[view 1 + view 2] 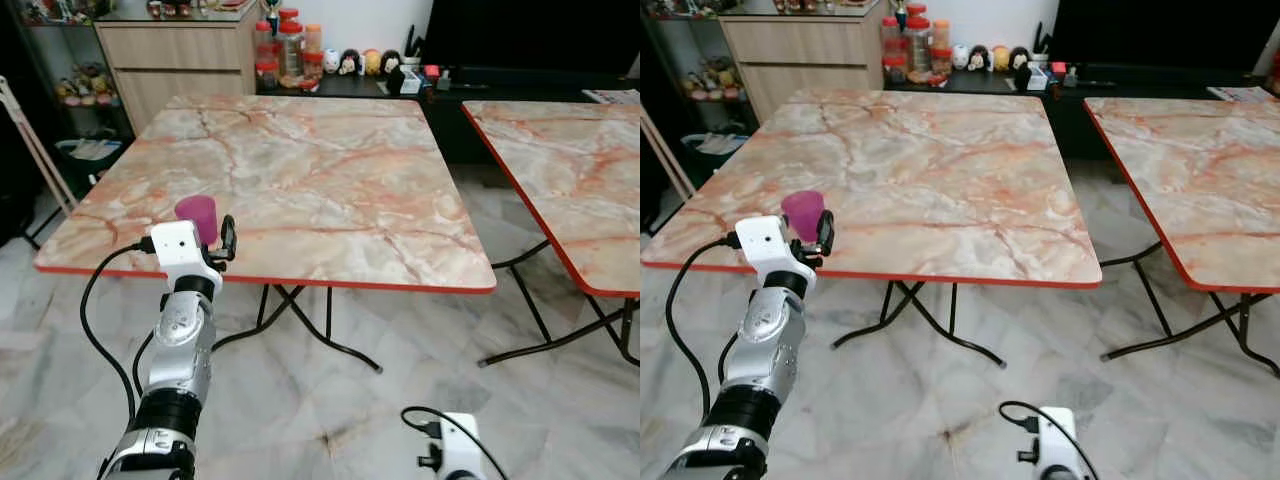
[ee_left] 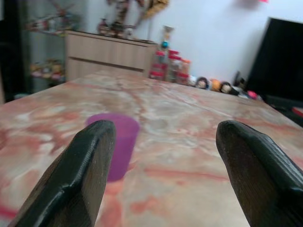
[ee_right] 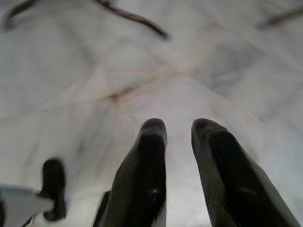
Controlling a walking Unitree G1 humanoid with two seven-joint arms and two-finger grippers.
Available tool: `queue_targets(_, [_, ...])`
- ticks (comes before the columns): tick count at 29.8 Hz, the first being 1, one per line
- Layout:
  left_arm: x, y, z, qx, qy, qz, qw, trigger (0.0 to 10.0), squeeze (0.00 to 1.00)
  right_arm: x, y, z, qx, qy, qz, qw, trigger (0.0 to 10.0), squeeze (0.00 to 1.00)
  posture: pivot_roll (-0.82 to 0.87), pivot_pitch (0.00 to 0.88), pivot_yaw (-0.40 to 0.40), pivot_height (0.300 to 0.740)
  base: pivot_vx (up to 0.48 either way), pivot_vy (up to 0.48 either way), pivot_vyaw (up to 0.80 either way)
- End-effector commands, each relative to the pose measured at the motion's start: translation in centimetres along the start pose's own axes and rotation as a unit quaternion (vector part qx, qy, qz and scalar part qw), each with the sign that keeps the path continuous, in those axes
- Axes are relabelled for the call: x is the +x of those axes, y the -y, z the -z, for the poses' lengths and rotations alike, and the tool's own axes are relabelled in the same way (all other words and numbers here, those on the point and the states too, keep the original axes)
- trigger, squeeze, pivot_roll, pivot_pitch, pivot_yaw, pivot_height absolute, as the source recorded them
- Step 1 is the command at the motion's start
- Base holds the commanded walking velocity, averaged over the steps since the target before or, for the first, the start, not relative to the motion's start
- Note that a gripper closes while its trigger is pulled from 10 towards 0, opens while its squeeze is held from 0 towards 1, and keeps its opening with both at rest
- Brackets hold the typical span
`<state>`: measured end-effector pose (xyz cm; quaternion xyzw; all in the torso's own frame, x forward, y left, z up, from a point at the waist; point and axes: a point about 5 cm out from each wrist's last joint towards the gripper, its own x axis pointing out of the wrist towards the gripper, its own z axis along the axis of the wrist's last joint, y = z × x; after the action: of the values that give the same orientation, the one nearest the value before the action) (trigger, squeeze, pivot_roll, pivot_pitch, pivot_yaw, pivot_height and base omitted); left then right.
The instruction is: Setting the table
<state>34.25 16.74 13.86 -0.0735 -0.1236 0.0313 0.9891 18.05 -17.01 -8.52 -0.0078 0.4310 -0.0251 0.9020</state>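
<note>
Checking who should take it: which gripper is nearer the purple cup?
Left. The left gripper is at the table's near edge, open, just short of the purple cup. The right gripper hangs low over the floor.

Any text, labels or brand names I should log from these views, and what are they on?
No text can be read in these views.
Jars on the far counter: labels too small and blurred to read.
Purple cup by the left gripper: plain, no print seen.
Marble-pattern table: no markings.
</note>
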Motion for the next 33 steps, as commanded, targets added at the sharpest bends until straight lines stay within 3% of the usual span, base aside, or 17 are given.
queue_targets(1, [-0.4, -0.5, -0.1, -0.004, 0.007, -0.026, 1.000, 10.0, 0.00, 0.1, 0.8, -0.4, -0.012, 0.008, 0.002, 1.000, 10.0, 0.00, 0.13, 0.000, -0.109, 0.740, 0.000, 0.000, 0.00])
queue_targets(8, [-1.5, -0.9, 0.8, 0.020, -0.008, -0.016, 1.000, 10.0, 0.00, 0.1, 1.3, -0.9, -0.009, 0.016, 0.004, 1.000, 10.0, 0.00, 0.12, 0.000, -0.120, 0.740, 0.000, 0.000, 0.00])
queue_targets(16, [-0.7, -0.7, 0.1, 0.029, 0.003, -0.015, 0.999, 10.0, 0.00, 0.1, 1.5, -0.9, -0.005, 0.016, 0.007, 1.000, 10.0, 0.00, 0.13, 0.000, -0.128, 0.740, 0.000, 0.000, 0.00])
queue_targets(33, [-0.4, -1.4, -0.2, 0.041, 0.004, -0.022, 0.999, 10.0, 0.00, 0.1, 1.2, -0.9, 0.004, 0.016, 0.009, 1.000, 10.0, 0.00, 0.13, 0.000, -0.116, 0.740, 0.000, 0.000, 0.00])
